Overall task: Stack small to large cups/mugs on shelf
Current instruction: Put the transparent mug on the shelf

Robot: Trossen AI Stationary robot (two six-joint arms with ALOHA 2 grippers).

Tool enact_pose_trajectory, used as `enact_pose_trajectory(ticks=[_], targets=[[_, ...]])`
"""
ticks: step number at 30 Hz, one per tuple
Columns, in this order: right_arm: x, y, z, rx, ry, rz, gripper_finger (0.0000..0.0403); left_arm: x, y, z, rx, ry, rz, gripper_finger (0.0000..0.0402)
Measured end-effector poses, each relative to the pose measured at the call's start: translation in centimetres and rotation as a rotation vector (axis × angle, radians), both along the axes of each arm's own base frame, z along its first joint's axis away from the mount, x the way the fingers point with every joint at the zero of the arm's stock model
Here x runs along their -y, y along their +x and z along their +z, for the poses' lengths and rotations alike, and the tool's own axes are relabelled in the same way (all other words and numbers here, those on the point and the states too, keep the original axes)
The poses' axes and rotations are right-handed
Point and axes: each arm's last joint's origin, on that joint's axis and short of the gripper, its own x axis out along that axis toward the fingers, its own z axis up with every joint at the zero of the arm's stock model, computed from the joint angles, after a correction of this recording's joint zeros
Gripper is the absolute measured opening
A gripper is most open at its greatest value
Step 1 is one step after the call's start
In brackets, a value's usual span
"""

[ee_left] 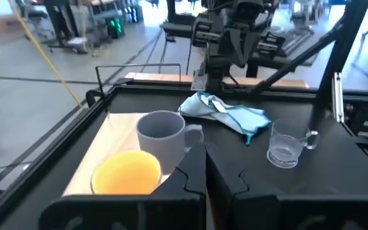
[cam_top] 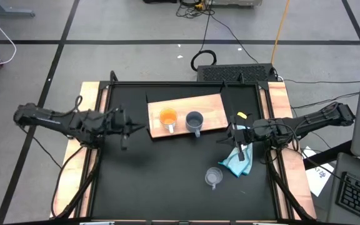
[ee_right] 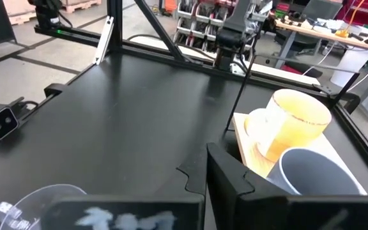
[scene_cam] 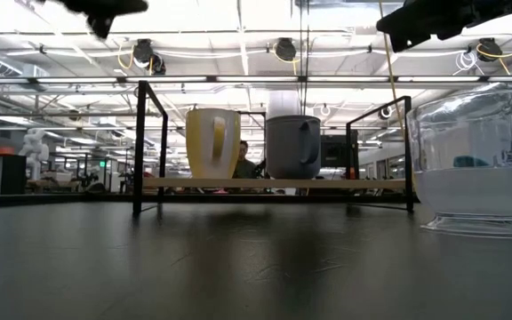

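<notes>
The orange cup with a white handle and the blue-grey mug stand upright side by side on the light-brown wooden shelf board. The clear cup stands on the black tabletop, nearer the front. My left gripper hangs shut and empty to the left of the board. My right gripper hangs shut and empty to the right of the board, above the cloth. The left wrist view shows the orange cup, the mug and the clear cup.
A crumpled light blue cloth lies on the tabletop between my right gripper and the clear cup. Black metal frames stand at the board's left and right ends. Pale wooden strips run along both table sides.
</notes>
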Motion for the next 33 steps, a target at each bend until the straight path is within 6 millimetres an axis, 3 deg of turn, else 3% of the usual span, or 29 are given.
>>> enact_pose_trajectory(ticks=[5, 11, 27, 33], targets=[[0.0, 0.0, 0.1, 0.011, -0.003, 0.002, 0.0, 0.5, -1.6, -4.4, 0.055, -0.028, 0.006, 0.0], [0.0, 0.1, 0.2, 0.021, -0.001, 0.002, 0.0, 0.5, -2.7, -7.6, 0.093, -0.031, -0.014, 0.0], [0.0, 0.1, 0.2, 0.036, -0.018, 0.001, 0.0, 0.0, -4.7, -13.1, 0.17, -0.027, -0.033, 0.0], [0.0, 0.0, -0.9, 0.08, -0.02, 0.002, 0.0, 0.0, -4.7, -13.4, 0.153, -0.028, -0.038, 0.0]])
